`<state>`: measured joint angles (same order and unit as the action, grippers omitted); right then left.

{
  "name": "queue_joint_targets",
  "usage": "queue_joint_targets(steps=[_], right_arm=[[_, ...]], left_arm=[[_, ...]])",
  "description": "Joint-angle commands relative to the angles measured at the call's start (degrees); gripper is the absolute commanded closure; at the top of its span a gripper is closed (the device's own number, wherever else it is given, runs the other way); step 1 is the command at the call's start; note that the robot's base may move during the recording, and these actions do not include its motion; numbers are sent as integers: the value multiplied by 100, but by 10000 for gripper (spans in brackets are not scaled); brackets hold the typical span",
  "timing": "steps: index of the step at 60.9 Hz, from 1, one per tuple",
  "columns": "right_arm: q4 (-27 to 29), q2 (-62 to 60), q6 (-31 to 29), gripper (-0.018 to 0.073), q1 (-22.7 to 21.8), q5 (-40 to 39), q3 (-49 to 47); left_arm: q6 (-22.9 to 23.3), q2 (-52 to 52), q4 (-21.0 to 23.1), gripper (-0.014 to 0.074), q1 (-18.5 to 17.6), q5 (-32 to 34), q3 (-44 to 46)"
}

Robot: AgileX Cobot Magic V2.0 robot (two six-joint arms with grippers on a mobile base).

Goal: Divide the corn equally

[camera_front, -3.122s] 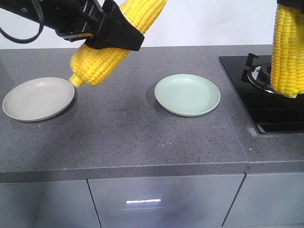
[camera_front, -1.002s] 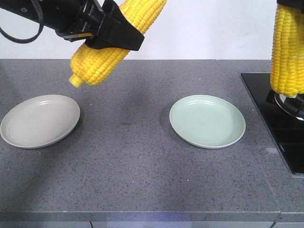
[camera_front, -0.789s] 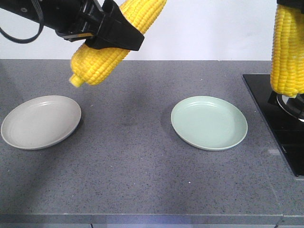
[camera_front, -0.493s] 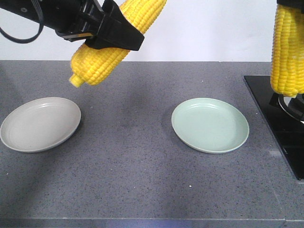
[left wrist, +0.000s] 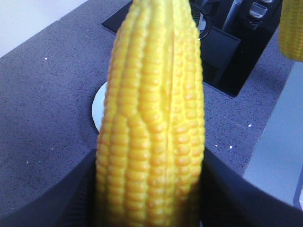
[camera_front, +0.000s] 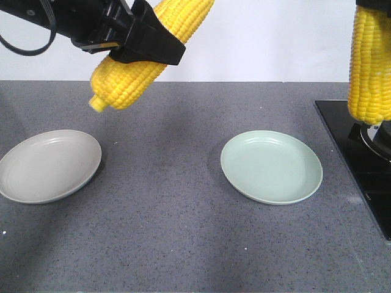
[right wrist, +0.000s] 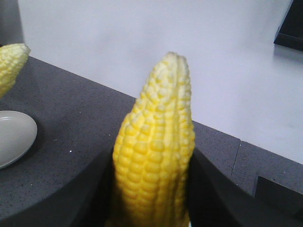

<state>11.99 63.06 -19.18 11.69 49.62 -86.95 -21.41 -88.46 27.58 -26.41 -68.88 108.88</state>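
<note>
Worktop view, newly shifted.
The left gripper clamps one cob, upper left; the right gripper, a second cob, upper right. We find grey plate and green plate lower in frame than before.

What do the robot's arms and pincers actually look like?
The left pincer is matte black, boxy and angular, with a thin black cable looping from its arm. The right pincer shows broad, dark, smooth fingers. No markings are readable.
</note>
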Motion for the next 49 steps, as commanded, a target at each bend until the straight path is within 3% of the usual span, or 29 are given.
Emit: queue_joint_targets(steps=[1, 49], right_arm=[[63, -91, -19, 564, -24, -425, -161], [63, -91, -20, 564, -24, -425, -161]], left_arm=[[40, 194, 219, 602, 3, 328, 152], [40, 194, 219, 602, 3, 328, 152]])
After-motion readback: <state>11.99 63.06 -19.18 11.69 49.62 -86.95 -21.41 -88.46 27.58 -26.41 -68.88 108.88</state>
